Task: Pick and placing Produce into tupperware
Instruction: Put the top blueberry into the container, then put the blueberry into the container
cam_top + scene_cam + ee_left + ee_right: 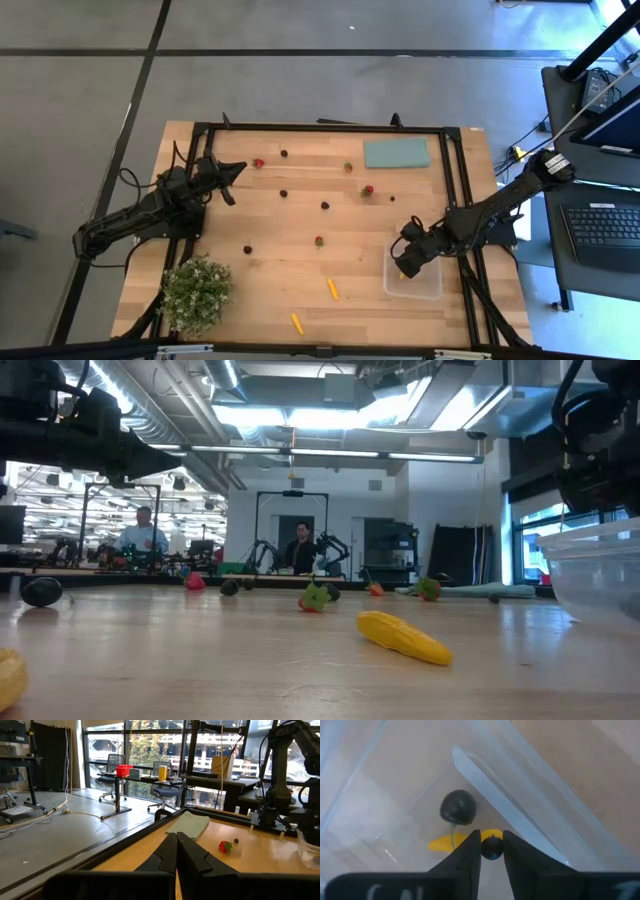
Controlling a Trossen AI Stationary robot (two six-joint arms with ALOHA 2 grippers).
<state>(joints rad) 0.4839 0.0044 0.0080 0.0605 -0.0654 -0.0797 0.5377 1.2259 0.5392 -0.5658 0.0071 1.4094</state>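
The clear tupperware (pixel 428 287) stands near the table's right front; in it lie a dark round piece with a stalk (pixel 458 807) and a yellow piece (pixel 445 842). My right gripper (pixel 405 263) points steeply down into the box, shut on a small dark round piece (pixel 492 848). More produce lies scattered on the wood: red berries (pixel 258 162) (pixel 368 189), dark ones (pixel 325 205) (pixel 247 249) and two orange sticks (pixel 332 289) (pixel 296 323). My left gripper (pixel 232 172) waits shut and level at the far left. My right gripper pinches the small dark round piece (pixel 492 854) between its two fingertips (pixel 472 851). The fingers come from above, slanting steeply down inside the tupperware's walls. The piece sits just over the yellow piece on the box's floor.
A flat teal slab (pixel 395 153) lies at the far right. A bushy green plant (pixel 195 292) stands at the near left corner. A black frame rail (pixel 452 180) runs along the table's right side. A red berry and a dark berry lie in the middle of the table.
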